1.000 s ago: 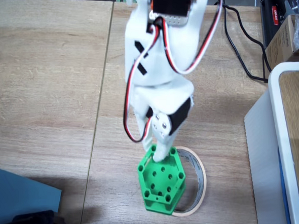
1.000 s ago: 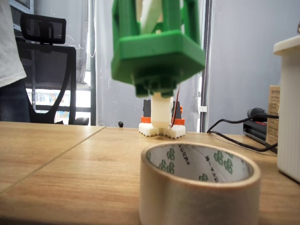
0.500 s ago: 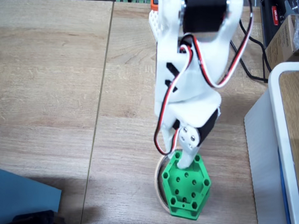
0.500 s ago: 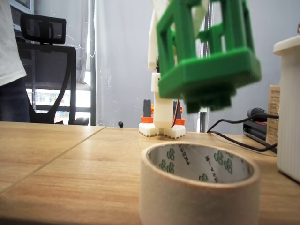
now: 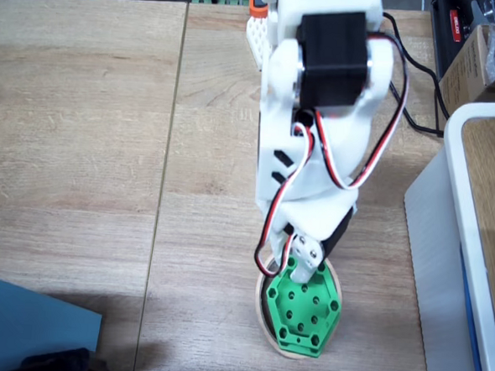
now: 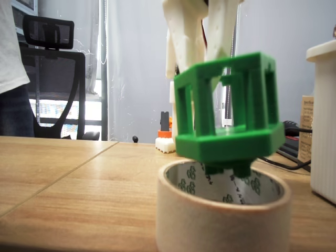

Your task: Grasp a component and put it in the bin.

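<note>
Your gripper (image 5: 303,271) stays clamped on the green hexagonal block (image 6: 227,123). Over the last second it has swung sideways and dropped, so the block now hangs tilted just above the tape-roll bin (image 6: 223,218), its underside entering the rim. Release looks near.

Even, soft daylight; a window (image 6: 65,113) behind the office chair (image 6: 52,68) glows bright. The nearby tape roll (image 6: 220,220) looks slightly soft, shadows faint.
</note>
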Robot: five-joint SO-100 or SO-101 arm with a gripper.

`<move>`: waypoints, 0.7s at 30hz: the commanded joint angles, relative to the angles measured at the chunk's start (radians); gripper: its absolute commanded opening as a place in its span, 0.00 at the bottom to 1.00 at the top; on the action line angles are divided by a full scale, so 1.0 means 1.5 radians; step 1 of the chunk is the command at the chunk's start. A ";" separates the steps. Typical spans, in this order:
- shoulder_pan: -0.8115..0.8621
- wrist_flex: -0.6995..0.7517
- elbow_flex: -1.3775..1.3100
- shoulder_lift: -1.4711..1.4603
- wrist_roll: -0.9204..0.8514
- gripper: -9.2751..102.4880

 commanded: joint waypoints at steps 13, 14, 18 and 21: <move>0.004 -0.003 0.058 0.020 0.003 0.09; 0.005 -0.004 0.060 0.020 0.003 0.09; 0.006 -0.007 0.064 0.020 0.002 0.13; 0.006 -0.008 0.064 0.021 -0.004 0.17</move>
